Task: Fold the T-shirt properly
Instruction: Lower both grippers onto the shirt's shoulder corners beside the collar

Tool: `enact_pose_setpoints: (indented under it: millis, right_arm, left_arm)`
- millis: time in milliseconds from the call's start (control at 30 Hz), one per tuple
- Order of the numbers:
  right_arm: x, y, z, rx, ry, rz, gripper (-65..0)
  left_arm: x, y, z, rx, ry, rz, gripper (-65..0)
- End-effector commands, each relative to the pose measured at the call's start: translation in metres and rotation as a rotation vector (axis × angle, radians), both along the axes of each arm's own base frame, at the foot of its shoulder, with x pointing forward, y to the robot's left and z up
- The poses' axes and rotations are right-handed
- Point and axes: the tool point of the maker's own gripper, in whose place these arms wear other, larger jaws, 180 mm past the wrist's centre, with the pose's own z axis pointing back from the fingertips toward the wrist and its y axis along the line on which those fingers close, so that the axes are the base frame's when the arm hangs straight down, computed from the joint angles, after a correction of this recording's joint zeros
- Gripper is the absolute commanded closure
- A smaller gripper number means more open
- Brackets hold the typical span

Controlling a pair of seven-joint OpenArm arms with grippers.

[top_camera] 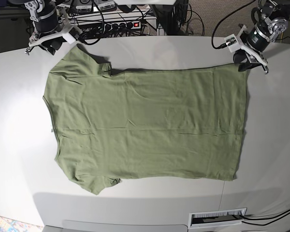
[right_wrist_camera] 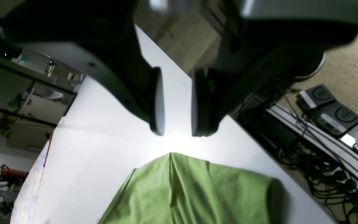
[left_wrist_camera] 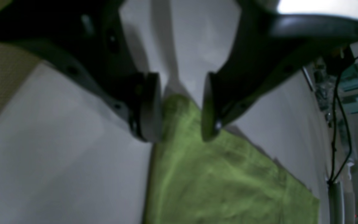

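Lying flat on the white table point(top_camera: 19, 96), the T-shirt point(top_camera: 145, 123) is spread lengthwise across it, with the sleeves toward the base view's left and the hem toward its right. The left gripper point(top_camera: 245, 62) is seen at the shirt's far hem corner, on that view's right. In the left wrist view its fingers point(left_wrist_camera: 149, 107) are parted partway, and the tip of the green corner point(left_wrist_camera: 179, 102) is seen in the gap between them; whether the pads touch the cloth cannot be told, but nothing is clamped. The right gripper point(top_camera: 50, 47) is placed at the far sleeve, on the base view's left. From the right wrist view, its jaws are held apart with only bare table between them, and the peaked sleeve edge point(right_wrist_camera: 171, 155) is seen just below the fingertips point(right_wrist_camera: 157, 124), not touching them. Nothing is held by either gripper.
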Motion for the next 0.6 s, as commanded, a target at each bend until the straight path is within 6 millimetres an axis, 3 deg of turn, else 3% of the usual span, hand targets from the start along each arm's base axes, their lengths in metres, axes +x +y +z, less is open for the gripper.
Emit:
enact_pose_setpoints:
  millis: [0,333,567]
  right_arm:
    - [0.005,0.001,0.009,-0.01,-0.032,0.014,-16.2]
    - [0.006,-0.003,0.01,-0.037,-0.037,0.011,-16.2]
    - [0.006,-0.003,0.011,-0.04,-0.039,0.013,-16.2]
  left_arm:
    - [-0.001,0.0,0.002,-0.008,0.007,-0.011,-23.2]
    - [0.02,-0.009,0.006,-0.055,0.045,-0.038,-22.9]
    - [0.019,-0.01,0.002,-0.059,0.086,-0.04,-5.6]
